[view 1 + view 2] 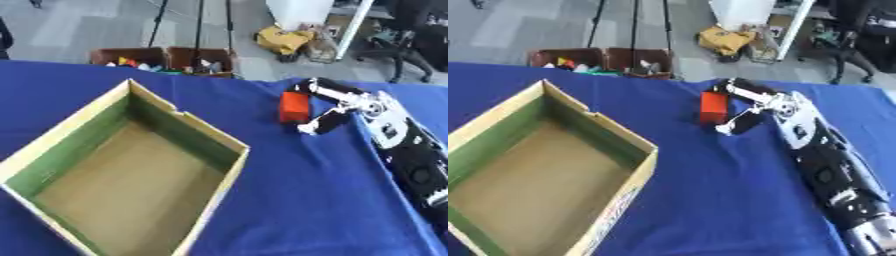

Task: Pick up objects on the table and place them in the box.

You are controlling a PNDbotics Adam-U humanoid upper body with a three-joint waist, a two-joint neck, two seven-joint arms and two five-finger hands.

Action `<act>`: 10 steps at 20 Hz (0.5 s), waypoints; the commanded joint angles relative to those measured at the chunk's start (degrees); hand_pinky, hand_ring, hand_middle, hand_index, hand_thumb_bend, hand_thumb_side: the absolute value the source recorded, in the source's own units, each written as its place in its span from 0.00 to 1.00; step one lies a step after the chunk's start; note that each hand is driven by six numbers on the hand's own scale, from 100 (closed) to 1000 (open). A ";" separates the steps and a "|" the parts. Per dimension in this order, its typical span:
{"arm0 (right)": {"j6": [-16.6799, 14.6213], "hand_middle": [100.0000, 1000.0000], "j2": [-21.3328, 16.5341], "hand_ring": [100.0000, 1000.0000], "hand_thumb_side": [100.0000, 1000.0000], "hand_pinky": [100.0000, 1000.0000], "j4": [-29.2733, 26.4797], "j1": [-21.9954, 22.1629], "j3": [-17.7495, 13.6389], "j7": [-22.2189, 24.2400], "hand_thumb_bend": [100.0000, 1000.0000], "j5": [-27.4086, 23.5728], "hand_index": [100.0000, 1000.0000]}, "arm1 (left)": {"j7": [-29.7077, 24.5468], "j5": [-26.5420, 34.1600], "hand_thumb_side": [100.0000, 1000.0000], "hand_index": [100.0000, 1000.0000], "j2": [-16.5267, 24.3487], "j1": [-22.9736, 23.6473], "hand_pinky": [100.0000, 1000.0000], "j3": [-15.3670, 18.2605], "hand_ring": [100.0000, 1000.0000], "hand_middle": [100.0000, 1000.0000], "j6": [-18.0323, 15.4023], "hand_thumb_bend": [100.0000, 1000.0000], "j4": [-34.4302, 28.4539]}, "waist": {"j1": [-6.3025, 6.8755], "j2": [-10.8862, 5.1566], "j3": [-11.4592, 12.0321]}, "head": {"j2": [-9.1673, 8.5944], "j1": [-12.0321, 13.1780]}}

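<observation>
R hand (337, 107) | we're curling fingers (317, 125) round red block (294, 107) at counter (297, 200) | judging it stiff, light; taking flat sides | box (188, 120) waiting empty

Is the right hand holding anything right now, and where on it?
The right hand has its fingers and thumb curled around the red rectangular block, at the block's right side. Whether the block is off the blue tablecloth cannot be told.

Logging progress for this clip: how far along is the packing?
Nothing is packed yet: the open cardboard box looks empty. The right hand has its fingers around the red rectangular block; whether it is off the blue tablecloth cannot be told. Carrying it to the box remains.
</observation>
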 commanded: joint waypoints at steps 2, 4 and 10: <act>1.07 0.29 -2.20 0.44 0.11 0.58 -2.50 -1.00 0.08 -0.95 0.00 -2.94 0.49 | 0.21 0.05 0.88 0.90 0.99 0.15 0.50 0.32 0.69 0.83 0.42 0.00 -1.07 | -0.42 -1.94 -0.26 | 0.17 -0.11; 1.55 0.29 -2.30 0.44 0.12 0.57 -2.91 -1.00 0.18 -1.33 0.00 -3.80 0.47 | 0.29 0.22 0.88 0.90 1.17 0.23 0.50 0.35 0.69 0.83 0.59 0.00 -1.07 | -0.46 -2.34 -0.35 | 0.29 -0.10; 2.13 0.29 -2.64 0.43 0.16 0.56 -5.13 -1.00 0.87 -2.38 0.00 -6.77 0.46 | 0.66 0.93 0.88 0.90 1.73 0.62 0.49 0.48 0.69 0.83 1.18 0.00 -1.07 | -0.42 -3.73 -0.76 | 0.99 0.28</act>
